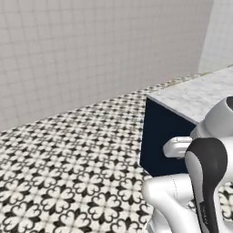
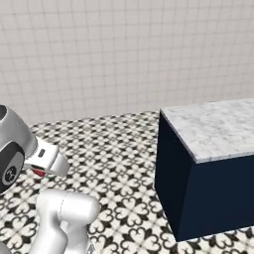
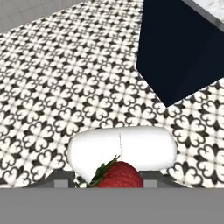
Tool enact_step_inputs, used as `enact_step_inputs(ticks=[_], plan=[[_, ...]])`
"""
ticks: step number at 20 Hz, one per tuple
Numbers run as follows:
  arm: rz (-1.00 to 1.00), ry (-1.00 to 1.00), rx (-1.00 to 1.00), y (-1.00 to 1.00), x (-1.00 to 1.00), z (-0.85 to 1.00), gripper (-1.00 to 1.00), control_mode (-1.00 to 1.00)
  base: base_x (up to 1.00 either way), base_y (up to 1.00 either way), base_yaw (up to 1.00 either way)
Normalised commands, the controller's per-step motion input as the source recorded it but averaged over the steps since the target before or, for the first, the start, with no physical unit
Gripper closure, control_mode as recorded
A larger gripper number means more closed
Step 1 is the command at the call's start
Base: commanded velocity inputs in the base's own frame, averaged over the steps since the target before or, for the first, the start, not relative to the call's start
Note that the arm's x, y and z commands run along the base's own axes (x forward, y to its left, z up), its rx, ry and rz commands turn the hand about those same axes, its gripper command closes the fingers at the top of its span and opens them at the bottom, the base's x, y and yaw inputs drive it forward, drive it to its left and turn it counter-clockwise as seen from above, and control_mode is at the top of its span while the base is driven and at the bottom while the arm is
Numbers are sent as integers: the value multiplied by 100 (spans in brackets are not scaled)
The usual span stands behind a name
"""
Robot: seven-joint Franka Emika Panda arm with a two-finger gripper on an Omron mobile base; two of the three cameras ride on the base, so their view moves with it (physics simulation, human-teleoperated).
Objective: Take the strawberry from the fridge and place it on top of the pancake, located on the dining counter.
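Note:
A bright red strawberry [image 3: 119, 177] with green leaves sits at the bottom of the hand view, and my gripper [image 3: 116, 180] is shut on it. From the right base view, a sliver of the strawberry [image 2: 38, 172] shows under the hand [image 2: 48, 159], held above the floor. The dining counter [image 2: 218, 126] ends to the right of the hand, with a marbled white-grey top over a navy base [image 3: 179, 48]. Its near corner [image 1: 200, 96] stands ahead of the arm in the left base view. The pancake and the fridge are out of view.
Black-and-white patterned floor tiles [image 1: 68, 159] spread to the left of the counter. A pale tiled wall [image 2: 124, 54] closes the far side. The counter's navy end face [image 1: 164, 136] stands close in front of the arm.

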Motion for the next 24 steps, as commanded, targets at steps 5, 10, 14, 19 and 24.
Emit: enact_step_inputs(ticks=[5,10,14,19,24], plan=[[0,0,0,0,0,0,100,100,100,70,-53],[0,0,0,0,0,0,100,100,72,95,-49],[0,0,0,0,0,0,100,100,34,100,-41],[0,0,0,0,0,0,100,100,40,100,-39],[0,0,0,0,0,0,100,100,56,100,-39]])
